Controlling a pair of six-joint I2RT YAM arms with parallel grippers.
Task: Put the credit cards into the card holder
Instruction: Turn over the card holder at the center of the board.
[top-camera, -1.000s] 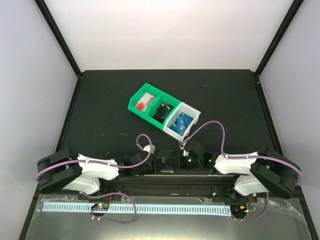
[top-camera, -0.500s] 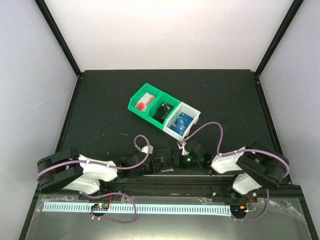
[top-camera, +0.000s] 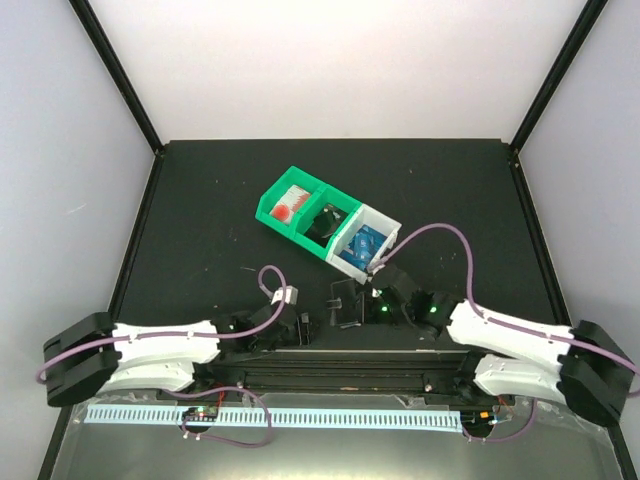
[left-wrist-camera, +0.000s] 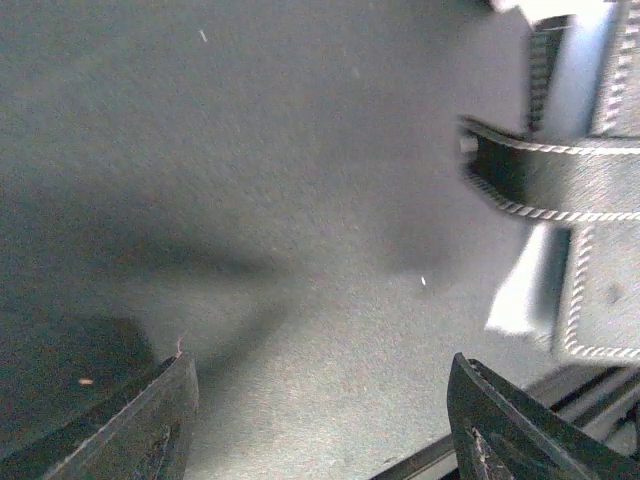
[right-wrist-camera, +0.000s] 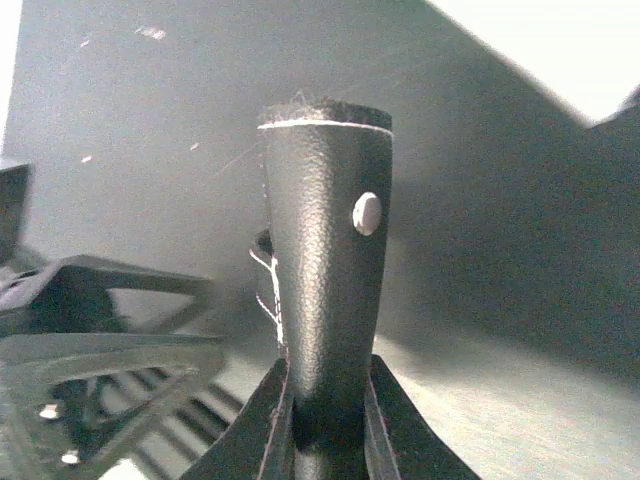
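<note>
Starting at the near edge: both arms lie low along the front of the table (top-camera: 200, 230), wrists turned toward the middle. Left gripper (top-camera: 303, 330) sits just left of centre, jaws apart, nothing between them; its wrist view shows only bare dark mat between the two fingers (left-wrist-camera: 150, 420). Just right of it, the card holder (top-camera: 346, 302) is clamped in the right gripper (top-camera: 364, 305). Right wrist view: both black fingers (right-wrist-camera: 262, 430) pinch the lower end of the holder's grained black leather, white stitching along its top edge, a round metal snap stud (right-wrist-camera: 367, 213) on the facing side. From the left wrist, the holder fills the right edge, a stitched strap (left-wrist-camera: 560, 180) crossing it and a pale inner sleeve showing. Farther out, near mid-table, a white bin (top-camera: 385, 228) holds the blue credit cards (top-camera: 362, 243). A green bin (top-camera: 268, 208) touches its left side; contents unclear.
</note>
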